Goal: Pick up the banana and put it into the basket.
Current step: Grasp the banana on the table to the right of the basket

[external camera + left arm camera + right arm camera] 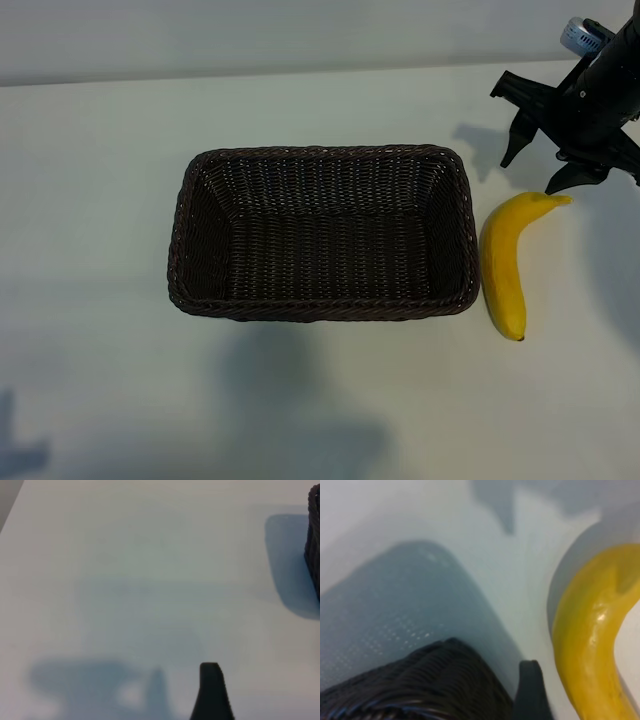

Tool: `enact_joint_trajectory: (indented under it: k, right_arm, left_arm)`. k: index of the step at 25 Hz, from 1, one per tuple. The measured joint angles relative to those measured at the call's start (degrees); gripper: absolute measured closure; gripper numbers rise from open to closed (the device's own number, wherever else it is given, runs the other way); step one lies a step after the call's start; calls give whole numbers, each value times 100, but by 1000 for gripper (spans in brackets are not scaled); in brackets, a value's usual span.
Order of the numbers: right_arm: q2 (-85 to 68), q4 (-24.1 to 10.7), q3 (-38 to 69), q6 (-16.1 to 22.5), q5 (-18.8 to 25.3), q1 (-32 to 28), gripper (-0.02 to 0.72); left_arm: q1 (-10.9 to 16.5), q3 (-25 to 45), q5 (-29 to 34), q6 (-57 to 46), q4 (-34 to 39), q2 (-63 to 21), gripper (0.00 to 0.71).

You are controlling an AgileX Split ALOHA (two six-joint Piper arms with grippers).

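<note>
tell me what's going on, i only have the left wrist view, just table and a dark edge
Observer: That edge is the basket, sitting empty in the middle of the table.
Operator: where's the banana
Observer: The banana lies on the table just beside the basket's short side nearest the right arm, outside it.
Operator: is the right arm on it
Observer: Not yet. The right gripper hangs open above the banana's stem end, holding nothing.
</note>
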Motion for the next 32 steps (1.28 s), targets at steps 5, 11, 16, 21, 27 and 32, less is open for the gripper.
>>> enact_joint_trajectory:
  k: [5,11,16,21,27,32]
  right_arm:
    - [0,6,0,10,-6,0,164]
    - [349,176,0,10,-19,0,164]
    - [608,164,0,17,-84,0,164]
    - [771,160,0,118,-84,0,164]
    - [1089,200,0,76,-99,0,164]
    - [1202,200,-4,52,-214,0,164]
  left_arm:
    - [0,0,0,0,0,0,162]
    - [0,0,0,6,0,0,162]
    - [0,0,0,6,0,0,162]
    - [0,0,0,12,0,0,162]
    - [0,0,0,18,0,0,162]
    - [0,0,0,18,0,0,162]
